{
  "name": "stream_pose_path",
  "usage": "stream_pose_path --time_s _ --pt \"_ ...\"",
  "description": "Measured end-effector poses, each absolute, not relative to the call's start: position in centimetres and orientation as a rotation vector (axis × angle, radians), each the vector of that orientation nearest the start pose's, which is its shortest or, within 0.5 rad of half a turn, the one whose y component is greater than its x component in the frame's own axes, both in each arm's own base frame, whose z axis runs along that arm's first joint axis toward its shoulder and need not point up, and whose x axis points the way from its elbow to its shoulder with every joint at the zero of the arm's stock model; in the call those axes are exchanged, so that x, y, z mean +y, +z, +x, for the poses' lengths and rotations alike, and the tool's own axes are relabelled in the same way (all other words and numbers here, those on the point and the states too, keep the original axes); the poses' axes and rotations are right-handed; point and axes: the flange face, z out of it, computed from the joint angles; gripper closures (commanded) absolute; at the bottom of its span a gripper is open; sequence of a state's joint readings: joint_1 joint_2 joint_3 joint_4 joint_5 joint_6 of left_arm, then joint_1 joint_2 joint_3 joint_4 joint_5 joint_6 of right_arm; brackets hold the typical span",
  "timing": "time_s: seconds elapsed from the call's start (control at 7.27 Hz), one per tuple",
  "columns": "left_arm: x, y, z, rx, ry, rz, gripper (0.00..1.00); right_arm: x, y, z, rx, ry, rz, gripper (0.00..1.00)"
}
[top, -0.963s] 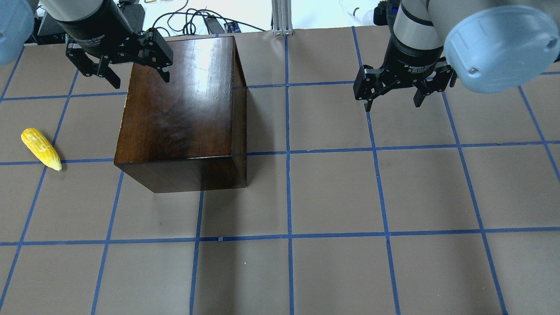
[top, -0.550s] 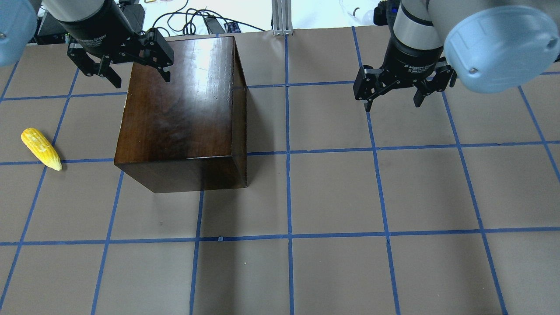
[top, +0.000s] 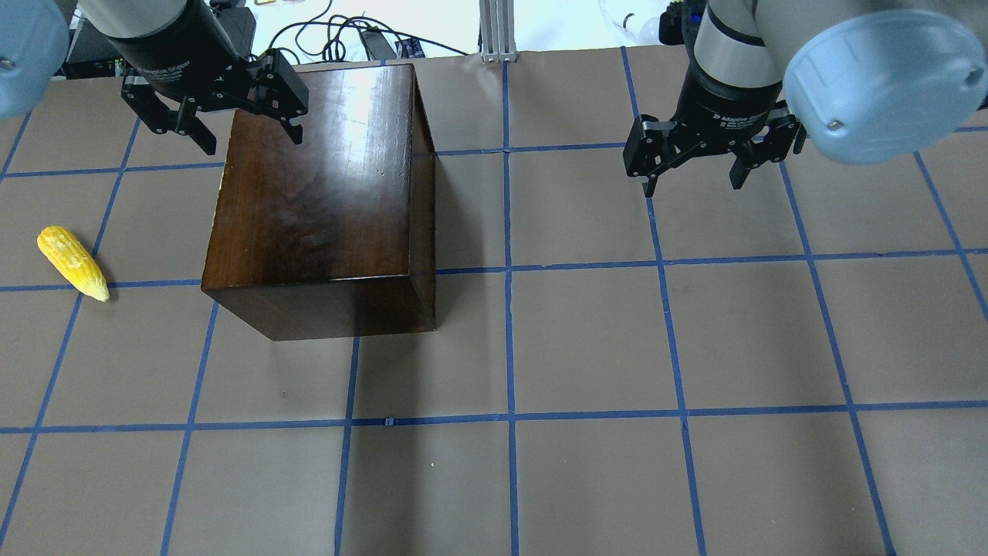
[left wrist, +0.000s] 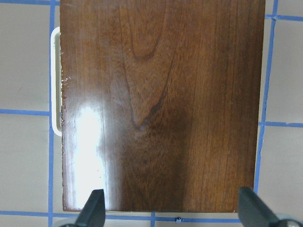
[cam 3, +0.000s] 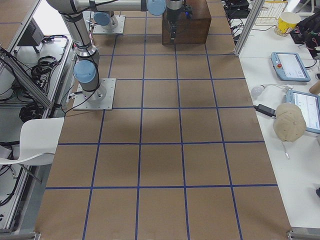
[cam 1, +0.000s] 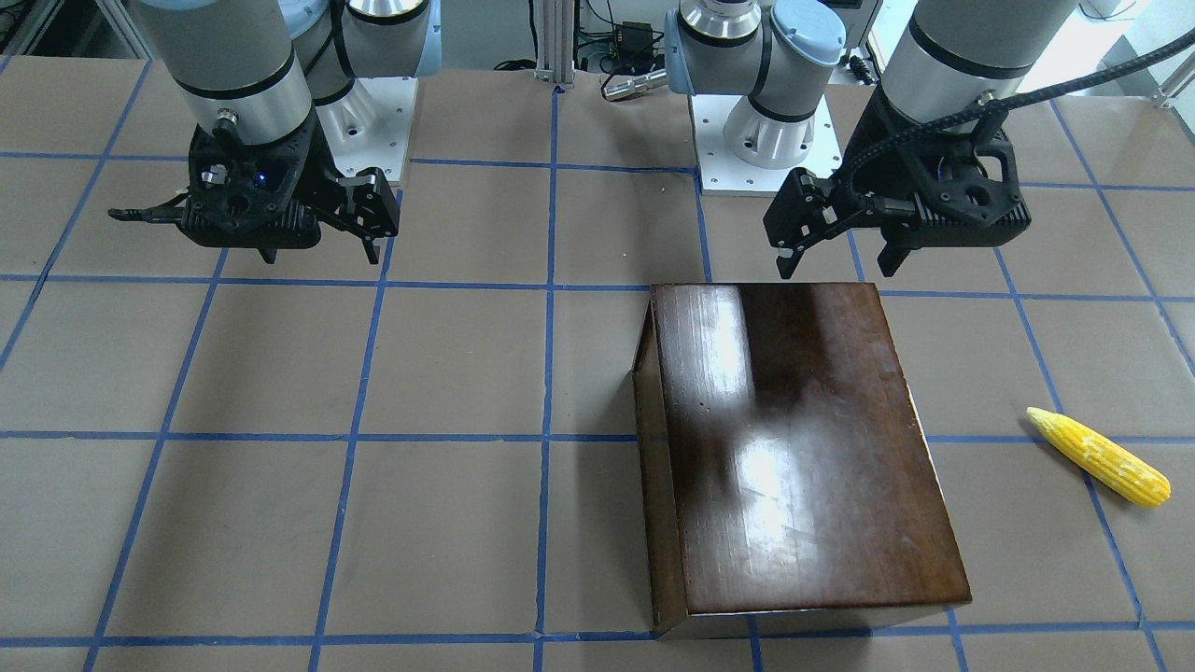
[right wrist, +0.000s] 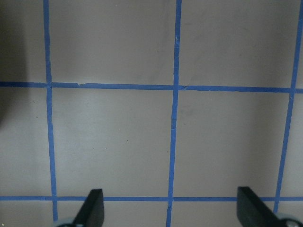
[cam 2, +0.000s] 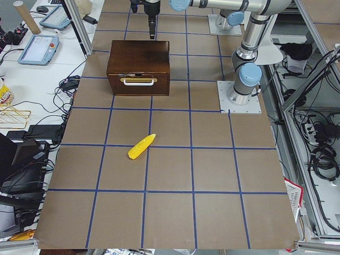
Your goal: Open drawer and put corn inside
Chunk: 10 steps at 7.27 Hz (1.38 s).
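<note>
The dark-brown wooden box stands on the table with its drawer shut. The drawer's front carries a pale handle and faces the corn. The yellow corn cob lies on the table beside the box, also in the front-facing view. My left gripper is open and empty, hovering above the box's edge nearest the robot base; the left wrist view looks down on the box top. My right gripper is open and empty above bare table, far from the box.
The brown table cover has a blue tape grid. The robot bases stand at the table's robot side. Cables and an aluminium post lie past the table edge. A desk with tablets runs along the table's side opposite the robot bases.
My left gripper has shifted very slightly toward my right gripper. The box, corn and right gripper have not moved.
</note>
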<state>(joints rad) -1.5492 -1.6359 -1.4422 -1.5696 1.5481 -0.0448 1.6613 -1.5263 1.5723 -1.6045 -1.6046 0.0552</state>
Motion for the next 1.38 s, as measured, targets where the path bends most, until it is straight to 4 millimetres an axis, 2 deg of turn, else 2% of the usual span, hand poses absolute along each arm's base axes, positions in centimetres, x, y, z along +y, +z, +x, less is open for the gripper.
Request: stream_pose_path --time_s 0.69,1.1,1.38 --pt "-52.7 51.9 -12.4 3.161 -0.109 -0.109 0.00 -49.5 46.8 17.5 3.176 0.016 -0.056 0.00" --pt "-51.5 51.2 -12.6 3.161 -0.083 -0.099 0.00 -49.5 46.8 17.5 3.176 0.016 -0.056 0.00" --pt "-50.9 51.8 -12.5 3.155 -0.104 -0.114 0.00 -49.5 46.8 17.5 3.176 0.015 -0.056 0.00"
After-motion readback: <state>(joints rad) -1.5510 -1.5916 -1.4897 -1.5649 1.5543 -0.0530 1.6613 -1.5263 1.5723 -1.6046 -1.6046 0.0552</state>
